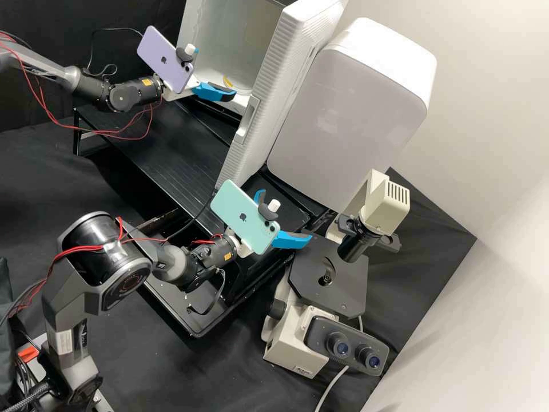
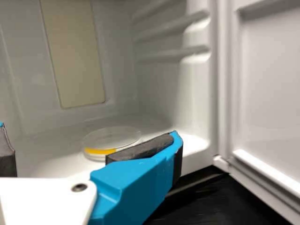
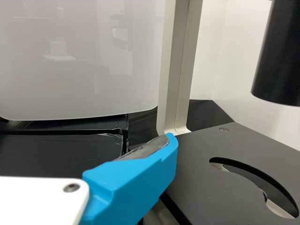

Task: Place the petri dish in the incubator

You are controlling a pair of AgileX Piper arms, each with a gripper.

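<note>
Incubator [image 1: 220,34]: white moulded plastic, with moulded shelf ledges on the inside walls. Its door [image 1: 349,114] stands open, ribbed along the edge, smooth and rounded on the face.

Dish [image 2: 111,139]: lies flat on the chamber floor near the front. It is round, shallow and clear, with a yellow layer inside.

Left gripper [image 1: 214,91]: at the chamber mouth, fingers spread and holding nothing. The dish is just beyond them and apart from them.

Right gripper [image 1: 290,240]: over the microscope's [image 1: 320,337] matte black slotted stage [image 3: 234,154], beside the door, fingers apart, grey pad bare, empty
</note>
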